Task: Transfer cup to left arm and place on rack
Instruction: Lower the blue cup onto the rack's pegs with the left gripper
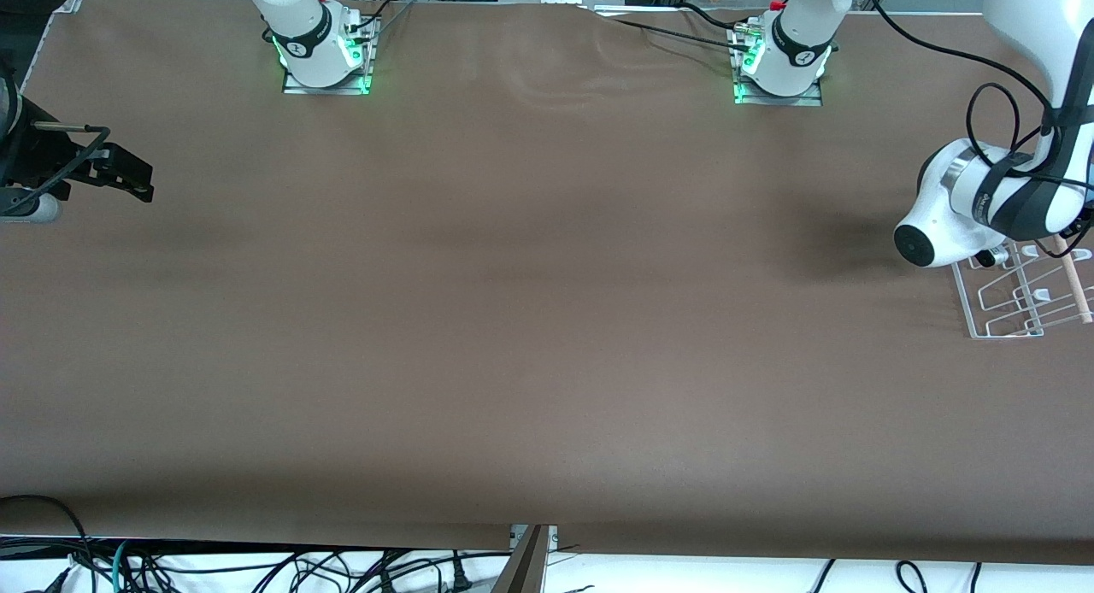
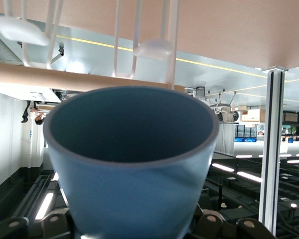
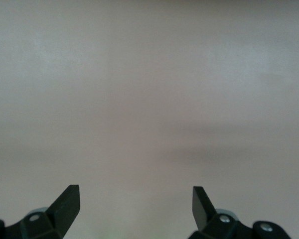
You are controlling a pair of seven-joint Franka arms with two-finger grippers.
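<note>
Found the left tool (image 2: 132,224) clamped shut on the cup (image 2: 132,164), narrow base in the grip, open mouth turned toward the rack (image 2: 172,30) at the left arm's end of the table (image 1: 547,319). Saw white wire loops and the pale wooden rod (image 2: 20,74) just past the rim, close but apparently apart from it. Judged the handover done, the placing not yet.

Feared a snag of the rim on a peg or on the rod during the approach, enough to tilt the cup in the grip. Feared also a slip of the smooth tapered wall out of the pinch under any sideways push. Expected a tumble onto the table, or off its nearby edge, from a release made before seating on a peg.

Noted the right tool (image 3: 135,204) waiting wide open and empty over bare table at the right arm's end, well apart.
</note>
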